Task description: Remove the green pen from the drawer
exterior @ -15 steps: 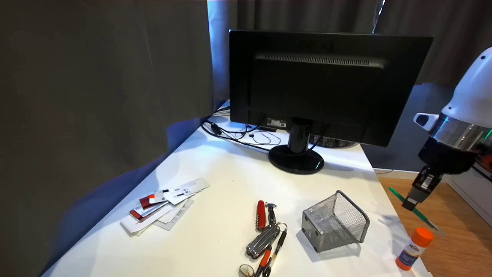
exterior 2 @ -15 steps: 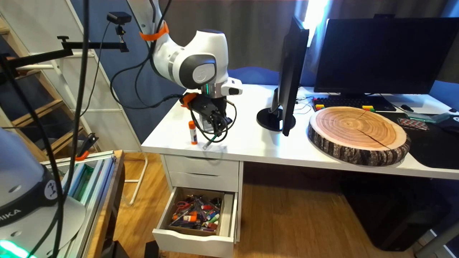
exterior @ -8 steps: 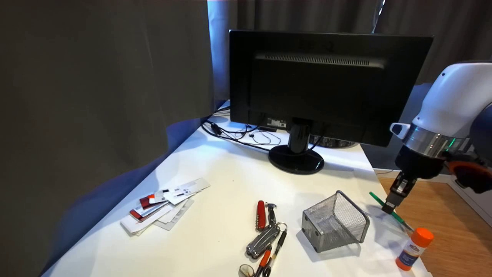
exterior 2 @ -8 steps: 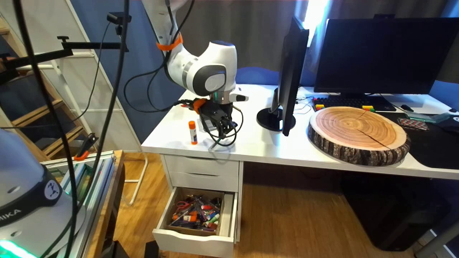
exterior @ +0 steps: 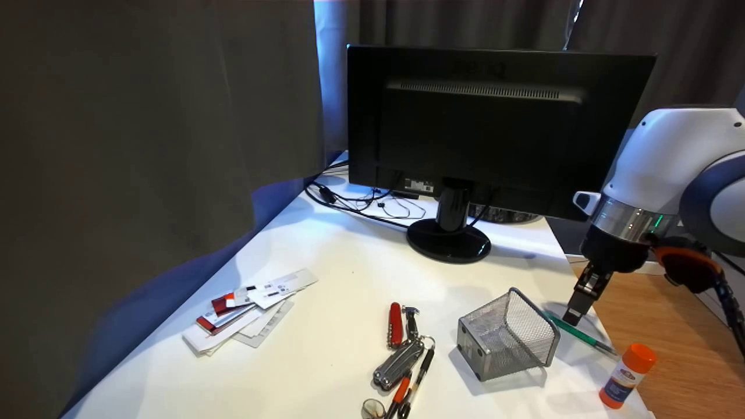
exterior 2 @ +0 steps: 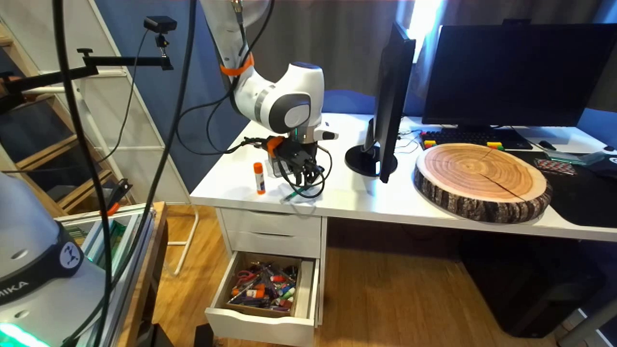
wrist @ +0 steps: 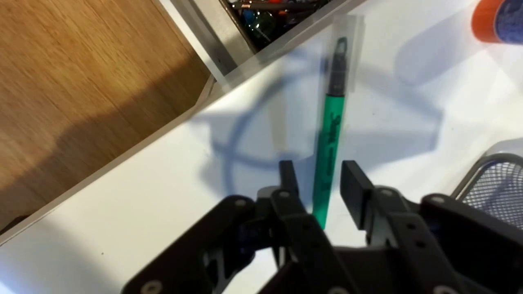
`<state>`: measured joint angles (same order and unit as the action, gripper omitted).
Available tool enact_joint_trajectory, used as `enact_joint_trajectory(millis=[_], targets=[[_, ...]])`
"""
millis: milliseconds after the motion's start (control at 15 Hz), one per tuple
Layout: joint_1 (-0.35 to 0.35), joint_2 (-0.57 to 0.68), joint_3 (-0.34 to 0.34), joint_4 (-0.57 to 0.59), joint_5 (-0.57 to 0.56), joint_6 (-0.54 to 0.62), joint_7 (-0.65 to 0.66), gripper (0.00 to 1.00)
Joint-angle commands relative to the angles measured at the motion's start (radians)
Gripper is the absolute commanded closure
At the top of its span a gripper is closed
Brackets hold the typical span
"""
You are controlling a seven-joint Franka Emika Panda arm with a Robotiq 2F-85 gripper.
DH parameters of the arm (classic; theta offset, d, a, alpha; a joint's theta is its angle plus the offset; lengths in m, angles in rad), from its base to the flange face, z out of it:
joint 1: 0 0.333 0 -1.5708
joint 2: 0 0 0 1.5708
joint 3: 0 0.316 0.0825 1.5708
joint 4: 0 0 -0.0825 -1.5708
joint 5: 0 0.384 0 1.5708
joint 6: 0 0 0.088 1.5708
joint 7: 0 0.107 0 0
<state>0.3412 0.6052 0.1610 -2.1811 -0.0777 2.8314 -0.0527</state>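
Observation:
The green pen [exterior: 582, 334] lies on the white desk near its edge, one end close to the mesh box. It also shows in an exterior view [exterior 2: 293, 193] and in the wrist view [wrist: 330, 122]. My gripper [wrist: 318, 173] is open, its fingers on either side of the pen's green end with a gap on both sides. In an exterior view the gripper [exterior: 573, 320] is right at the pen, low over the desk. The drawer [exterior 2: 260, 327] is a white desk drawer, pulled open below the desk top, with a box of pens and small items in it.
A grey wire-mesh box [exterior: 506, 343] lies on its side beside the pen. An orange-capped glue stick [exterior: 624, 378] stands near the desk edge. A multitool [exterior: 398, 364] with pens, a pile of cards [exterior: 256, 308] and a monitor [exterior: 495, 134] are farther off.
The arm has moved down and toward the mesh box with the pen gripped. The gripper has now opened, and the pen lies on the desk.

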Motion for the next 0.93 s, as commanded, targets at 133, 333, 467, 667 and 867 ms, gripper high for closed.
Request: enact_joint_trajectory(millis=[133,333,467,667,867], targets=[[0.075,-0.138,-0.068,-0.081,-0.081,-0.035,0.085,0.21],[0.099,-0.259,-0.076,-0.169,-0.123,-0.085,0.117,0.02],[0.084,-0.352,-0.042,-0.235,-0.118,-0.119,0.133,0.00],[0.069,-0.497,0.010,-0.323,-0.098,-0.200,0.166,0.00],[0.059,-0.624,0.069,-0.380,-0.072,-0.269,0.184,0.00]])
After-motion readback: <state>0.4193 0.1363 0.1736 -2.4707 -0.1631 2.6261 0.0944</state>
